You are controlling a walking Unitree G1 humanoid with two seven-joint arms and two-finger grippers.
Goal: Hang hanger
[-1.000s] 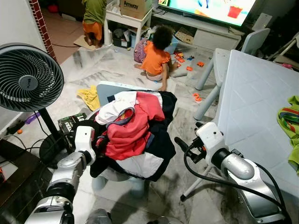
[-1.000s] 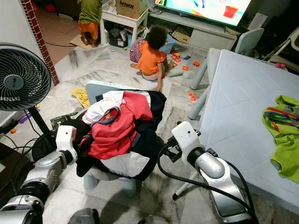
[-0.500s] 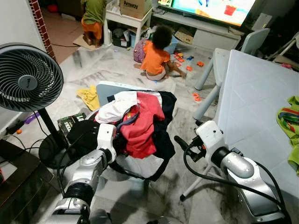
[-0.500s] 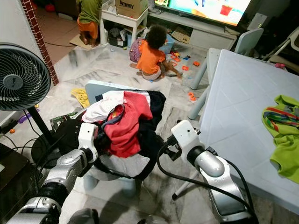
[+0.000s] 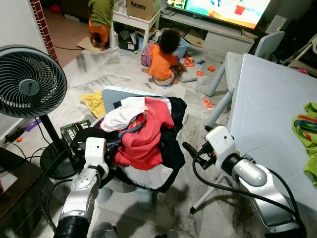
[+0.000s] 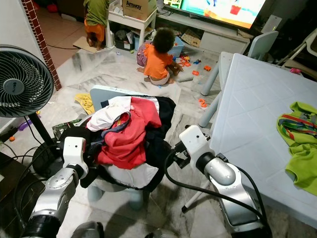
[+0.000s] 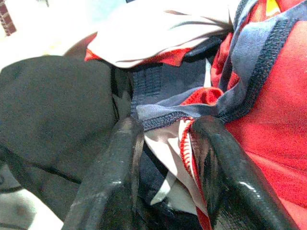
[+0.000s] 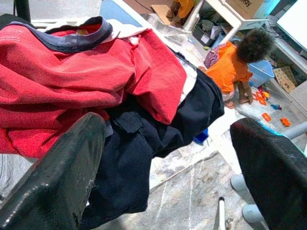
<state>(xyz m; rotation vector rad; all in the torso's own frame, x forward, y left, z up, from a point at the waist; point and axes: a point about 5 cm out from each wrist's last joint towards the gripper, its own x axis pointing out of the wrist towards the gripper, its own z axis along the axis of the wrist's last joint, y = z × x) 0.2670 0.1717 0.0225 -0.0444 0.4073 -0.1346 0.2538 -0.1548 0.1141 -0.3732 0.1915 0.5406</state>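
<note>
I see left gripper (image 7: pixel 163 139) narrow, pinching navy-trimmed red garment (image 5: pixel 143 141) in heaped clothes pile (image 6: pixel 131 134) (hanger unseen); right gripper (image 8: pixel 168 158) wide, beside it.

Pale blue chair (image 5: pixel 115 93) before me heaped with clothes (image 5: pixel 141 139), white counter (image 5: pixel 267 104) on my right bearing green cloth (image 5: pixel 307 131), marble floor (image 5: pixel 99 64) strewn with toys (image 5: pixel 208 103)

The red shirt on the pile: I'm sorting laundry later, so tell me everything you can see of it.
The red shirt lies crumpled on top of a clothes heap on a small chair. It looks like soft knit fabric with a navy ribbed collar. White cloth lies beside it, and dark garments sit under it and spill off the side. The left gripper has its fingers pushed into the folds at the collar; the right gripper hangs open beside the pile, apart from it.
</note>
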